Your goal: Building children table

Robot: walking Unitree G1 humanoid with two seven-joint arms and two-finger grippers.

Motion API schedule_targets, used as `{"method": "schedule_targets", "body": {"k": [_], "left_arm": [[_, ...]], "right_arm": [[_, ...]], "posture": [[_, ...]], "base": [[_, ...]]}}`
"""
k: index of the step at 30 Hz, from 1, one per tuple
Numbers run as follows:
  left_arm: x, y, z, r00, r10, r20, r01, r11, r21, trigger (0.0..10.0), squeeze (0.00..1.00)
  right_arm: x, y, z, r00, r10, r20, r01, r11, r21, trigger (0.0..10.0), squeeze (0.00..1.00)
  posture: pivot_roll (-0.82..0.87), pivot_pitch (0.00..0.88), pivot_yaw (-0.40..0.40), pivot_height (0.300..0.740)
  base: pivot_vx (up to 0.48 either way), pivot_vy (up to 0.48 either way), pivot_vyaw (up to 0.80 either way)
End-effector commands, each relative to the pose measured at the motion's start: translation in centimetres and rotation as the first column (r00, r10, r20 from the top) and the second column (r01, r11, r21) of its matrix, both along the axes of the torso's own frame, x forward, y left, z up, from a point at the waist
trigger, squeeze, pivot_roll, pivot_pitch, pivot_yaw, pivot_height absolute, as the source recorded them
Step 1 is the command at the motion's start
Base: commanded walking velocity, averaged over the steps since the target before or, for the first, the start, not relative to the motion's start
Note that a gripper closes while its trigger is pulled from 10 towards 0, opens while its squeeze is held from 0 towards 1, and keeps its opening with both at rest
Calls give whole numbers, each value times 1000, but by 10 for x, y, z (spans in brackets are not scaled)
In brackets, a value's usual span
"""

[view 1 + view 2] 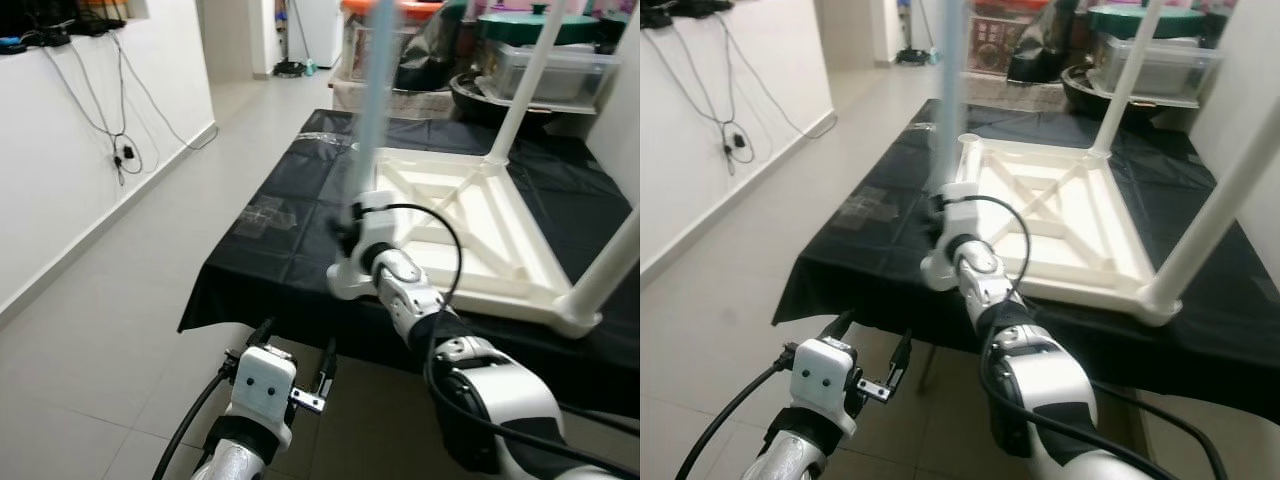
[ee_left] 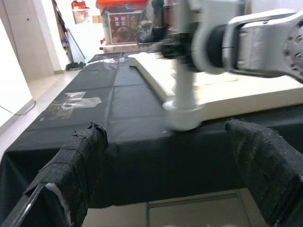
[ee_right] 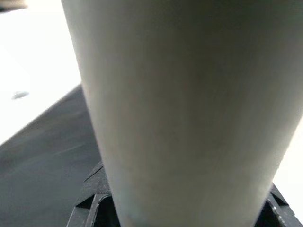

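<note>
Head view: my right gripper clamps a pale table leg upright at the upturned white tabletop on black cloth. Left wrist: my left gripper is spread, empty, in front of the table edge. Right wrist: leg fills frame.

No text can be read; the red box far beyond the left gripper bears blurred print

Your robot's right arm is glossy silver-white with black joint bands and a thin black cable looping over its white wrist. Your left arm ends in a boxy white wrist block with two small dark screw dots, a black cable, and fabric-wrapped black fingers.
</note>
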State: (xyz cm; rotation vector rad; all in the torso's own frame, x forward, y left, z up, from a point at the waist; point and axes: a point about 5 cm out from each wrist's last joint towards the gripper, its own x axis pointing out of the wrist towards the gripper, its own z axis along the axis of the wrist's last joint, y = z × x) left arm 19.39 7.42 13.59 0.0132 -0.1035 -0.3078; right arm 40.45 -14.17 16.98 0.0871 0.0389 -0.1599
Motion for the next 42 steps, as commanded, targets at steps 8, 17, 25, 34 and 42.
{"method": "schedule_targets", "body": {"k": [8, 17, 25, 34, 42], "left_arm": [[0, -3, -4, 1000, -14, -19, 14, 1000, -12, 10000, 0], [-1, -3, -4, 1000, -14, -22, 14, 1000, -10, 10000, 0], [0, -3, -5, 1000, -15, -25, 15, 1000, -8, 10000, 0], [0, -3, -5, 1000, -16, -24, 15, 1000, -9, 10000, 0], [0, -3, -5, 1000, -16, -22, 16, 1000, -8, 10000, 0]], "right_arm": [[-12, -39, -20, 917, -377, -131, 391, 914, 106, 0, 0], [-9, -20, -17, 956, -276, -100, 287, 951, 112, 10000, 1000], [0, -3, 11, 993, -77, 92, 59, 981, 183, 10000, 0], [0, 20, 32, 793, 542, 278, -597, 783, 177, 10000, 0], [-16, 58, 25, 393, 903, 173, -920, 389, 54, 10000, 0]], "posture": [[117, 23, -43, 740], [117, 23, -43, 740], [116, 13, -40, 740], [118, 11, -42, 740], [119, 16, -40, 740]], "base": [[0, 0, 0], [0, 0, 0], [0, 0, 0], [0, 0, 0], [0, 0, 0]]}}
